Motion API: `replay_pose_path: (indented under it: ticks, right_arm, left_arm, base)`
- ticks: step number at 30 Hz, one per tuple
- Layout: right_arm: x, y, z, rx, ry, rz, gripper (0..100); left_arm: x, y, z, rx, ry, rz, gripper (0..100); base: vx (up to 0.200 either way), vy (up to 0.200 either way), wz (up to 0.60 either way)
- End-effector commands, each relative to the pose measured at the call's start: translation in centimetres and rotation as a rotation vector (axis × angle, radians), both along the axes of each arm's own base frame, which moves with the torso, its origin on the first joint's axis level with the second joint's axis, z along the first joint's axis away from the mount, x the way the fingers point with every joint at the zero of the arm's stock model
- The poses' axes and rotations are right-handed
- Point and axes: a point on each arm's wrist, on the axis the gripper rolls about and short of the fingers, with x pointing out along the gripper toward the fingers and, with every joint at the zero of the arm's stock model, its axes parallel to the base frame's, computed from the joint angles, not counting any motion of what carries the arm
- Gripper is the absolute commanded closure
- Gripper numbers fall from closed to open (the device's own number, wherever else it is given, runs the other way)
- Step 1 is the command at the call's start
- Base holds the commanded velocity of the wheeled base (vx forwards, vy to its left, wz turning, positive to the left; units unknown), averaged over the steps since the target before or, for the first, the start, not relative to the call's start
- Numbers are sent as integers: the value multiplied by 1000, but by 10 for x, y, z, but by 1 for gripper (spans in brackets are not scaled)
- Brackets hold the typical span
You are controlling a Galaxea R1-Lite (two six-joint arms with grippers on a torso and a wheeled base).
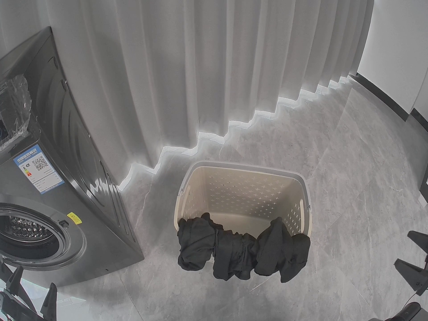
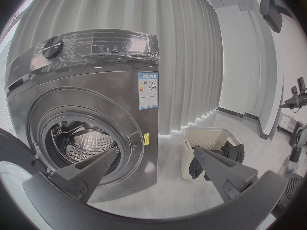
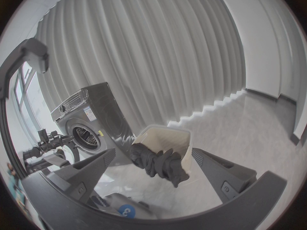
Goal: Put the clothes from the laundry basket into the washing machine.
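Curtain first: a great white pleated wall [image 1: 200, 59] closes off the back of the room. Washing machine [image 1: 58, 192] next, grey, on the robot's left. Its door is swung open and its drum [image 1: 24, 230] is bare, ready for a load, I'd say. Laundry basket [image 1: 249, 166], cream and perforated, stands on the tiled floor [image 1: 347, 157] to the machine's right, well apart from it. Black clothes [image 1: 243, 250] are draped over its near rim, half inside, half hanging outside. That looks a handy spot for a grab, since the bunch sits proud of the wall. Left gripper [image 2: 155, 150] hovers low before the open drum, jaws spread wide, holding nothing. Right gripper [image 3: 153, 150] is off to the basket's right, apart from it, wide too and empty. Nothing is lifted yet. My guess is the job is at its very start, and a reach to that rim comes next.
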Motion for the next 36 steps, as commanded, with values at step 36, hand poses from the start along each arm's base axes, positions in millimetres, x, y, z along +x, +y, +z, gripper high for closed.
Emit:
replay_pose_path:
  ticks: [36]
  right_arm:
    - [213,95,-130,-111,594,58,0]
  left_arm:
    - [0,0,-5,2,2,0,0]
  base:
    - [0,0,0]
